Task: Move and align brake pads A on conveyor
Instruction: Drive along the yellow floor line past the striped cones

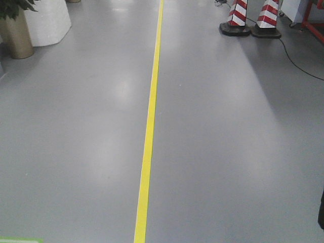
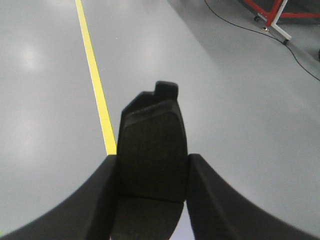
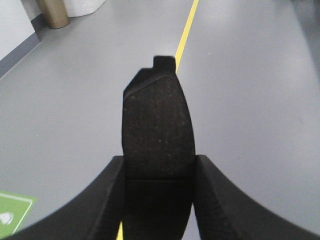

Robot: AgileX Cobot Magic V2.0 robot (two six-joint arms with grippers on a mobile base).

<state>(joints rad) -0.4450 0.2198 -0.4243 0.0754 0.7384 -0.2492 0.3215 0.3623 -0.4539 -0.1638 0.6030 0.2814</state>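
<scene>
Only the wrist views show the task's things. The left gripper (image 2: 152, 160) clamps a brake pad (image 2: 152, 135) between its fingers, and the right gripper (image 3: 159, 160) clamps a second brake pad (image 3: 157, 120), both above the grey floor (image 1: 228, 152). The front view shows a yellow line (image 1: 148, 131), then striped cones (image 1: 237, 15) and a gold pot (image 1: 16, 35) holding a plant (image 1: 15, 6).

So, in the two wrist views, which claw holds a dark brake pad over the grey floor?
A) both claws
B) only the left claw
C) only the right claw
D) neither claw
A: the left claw grips one brake pad, and the right claw grips a second brake pad.
</scene>
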